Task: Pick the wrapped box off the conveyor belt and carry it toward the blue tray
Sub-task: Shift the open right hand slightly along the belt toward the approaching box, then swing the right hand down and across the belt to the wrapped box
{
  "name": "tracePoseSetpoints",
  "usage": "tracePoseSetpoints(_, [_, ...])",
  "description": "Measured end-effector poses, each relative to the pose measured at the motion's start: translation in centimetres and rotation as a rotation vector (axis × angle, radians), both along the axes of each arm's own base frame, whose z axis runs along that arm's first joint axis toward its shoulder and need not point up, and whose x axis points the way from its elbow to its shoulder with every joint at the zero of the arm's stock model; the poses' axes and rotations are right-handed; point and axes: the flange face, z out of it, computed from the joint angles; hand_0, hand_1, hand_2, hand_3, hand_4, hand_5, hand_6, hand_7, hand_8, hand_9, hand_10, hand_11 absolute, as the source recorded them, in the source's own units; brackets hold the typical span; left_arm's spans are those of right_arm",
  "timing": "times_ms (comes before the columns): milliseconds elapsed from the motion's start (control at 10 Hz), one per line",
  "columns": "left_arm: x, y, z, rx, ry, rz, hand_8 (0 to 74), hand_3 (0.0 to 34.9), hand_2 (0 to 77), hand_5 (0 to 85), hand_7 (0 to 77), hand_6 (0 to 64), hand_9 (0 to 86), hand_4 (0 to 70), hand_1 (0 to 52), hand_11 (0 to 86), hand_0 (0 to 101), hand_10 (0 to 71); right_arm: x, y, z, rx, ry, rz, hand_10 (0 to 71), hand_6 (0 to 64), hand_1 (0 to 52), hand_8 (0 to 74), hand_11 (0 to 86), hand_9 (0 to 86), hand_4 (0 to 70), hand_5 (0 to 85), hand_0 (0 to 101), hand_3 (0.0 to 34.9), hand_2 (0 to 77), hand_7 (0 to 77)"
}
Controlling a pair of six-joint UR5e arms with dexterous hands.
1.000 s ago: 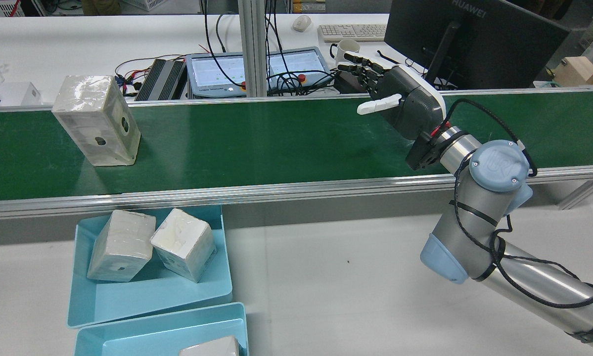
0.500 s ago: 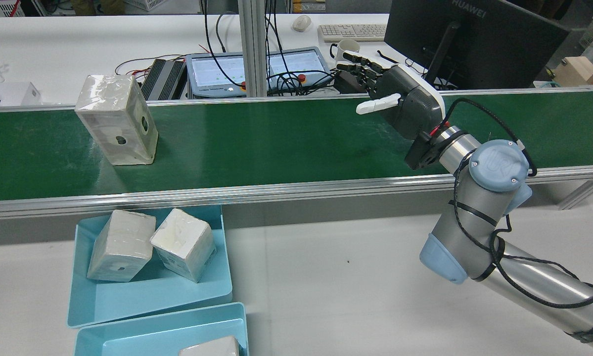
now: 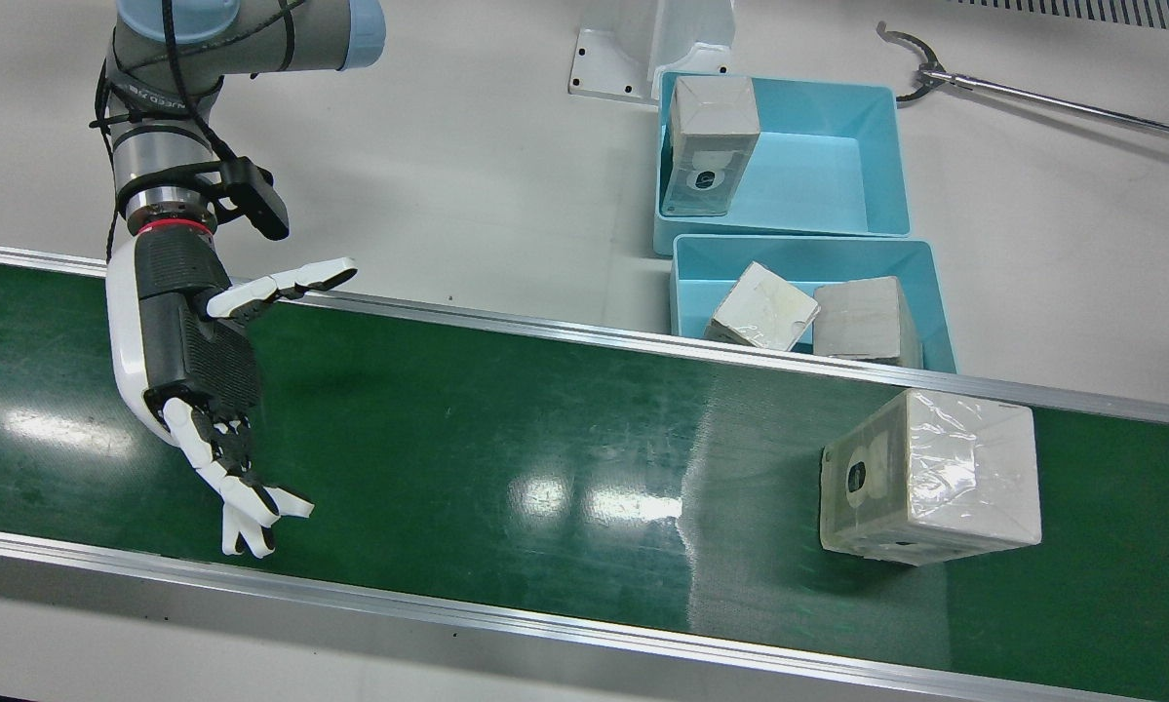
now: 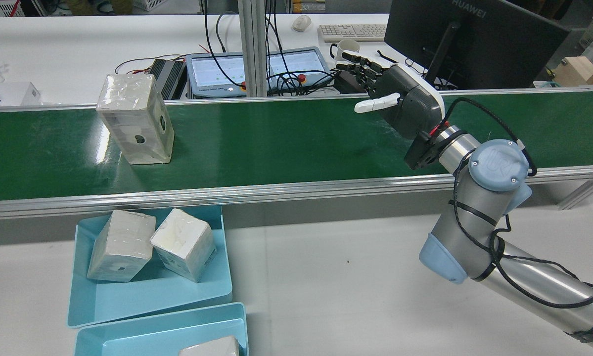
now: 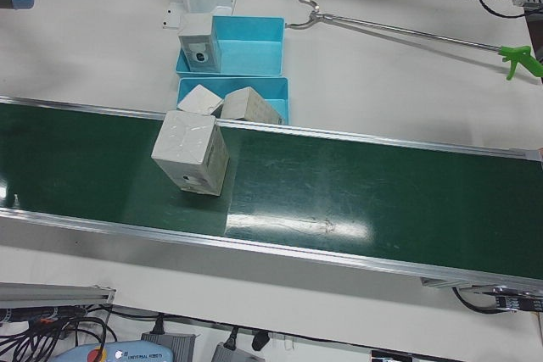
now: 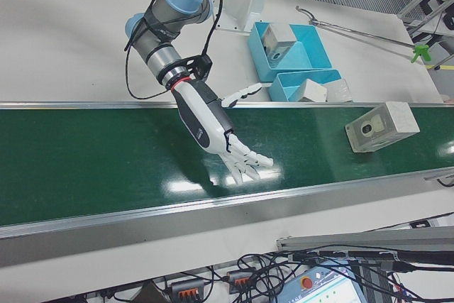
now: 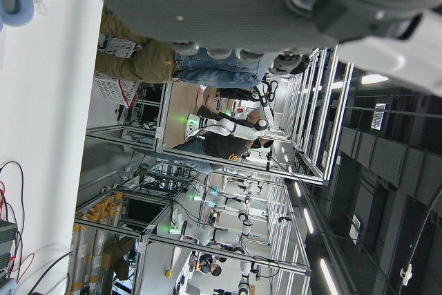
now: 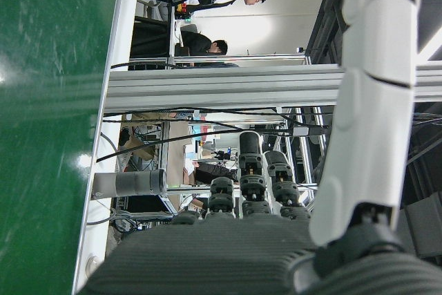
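On belt, left end: wrapped box (image 4: 135,119), upright.
Handling: stiff, slick film; grasp opposite side faces.
Right hand (image 4: 400,101): spread, empty.

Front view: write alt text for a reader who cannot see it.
A wrapped box rides a green conveyor belt, far from the robot's open right hand hovering over the belt's other end. Behind the belt, two blue trays hold three more wrapped boxes.
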Motion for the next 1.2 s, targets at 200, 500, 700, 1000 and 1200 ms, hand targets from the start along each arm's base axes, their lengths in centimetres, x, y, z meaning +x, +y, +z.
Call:
tracePoseSetpoints(200, [0.0,0.0,0.0,0.000,0.000,0.000,0.5,0.0,1.1,1.1,0.5,0.5,0.0,0.5,0.0,0.0,0,0.0,-0.2,0.1,-0.1,0.002,0.001,-0.003,0.0,9.3,10.9,7.1,1.1,9.3,12.0,13.1,47,0.0,8.2,23.5])
tracePoseSetpoints(500, [0.0,0.0,0.0,0.000,0.000,0.000,0.5,0.0,0.5,1.1,0.5,0.5,0.5,0.5,0.0,0.0,0,0.0,-2.6,0.6,-1.3,0.003,-0.003,0.009,0.0,9.3,13.1,7.1,1.1,9.3,13.6,14.7,47,0.0,9.8,24.5])
tracePoseSetpoints(700, [0.0,0.0,0.0,0.000,0.000,0.000,0.5,0.0,1.1,1.1,0.5,0.5,0.5,0.5,0.0,0.0,0,0.0,-5.3,0.6,-2.8,0.001,-0.010,0.021,0.0,9.3,13.1,5.5,1.1,6.5,13.6,14.7,47,0.0,9.8,22.4])
tracePoseSetpoints(1000, [0.0,0.0,0.0,0.000,0.000,0.000,0.5,0.0,1.1,1.1,0.5,0.5,0.0,0.0,0.0,0.0,0,0.0,-8.9,-0.5,-5.6,0.012,-0.002,0.021,0.0,7.6,18.0,3.8,1.1,4.9,12.0,14.7,49,0.0,11.4,21.3])
tracePoseSetpoints(1200, [0.0,0.0,0.0,0.000,0.000,0.000,0.5,0.0,1.1,1.1,0.5,0.5,0.0,0.5,0.0,0.5,0,0.0,-10.6,-0.9,-7.6,0.025,0.004,0.025,0.0,7.6,18.0,3.8,1.1,4.9,11.5,15.3,50,0.0,11.4,21.3])
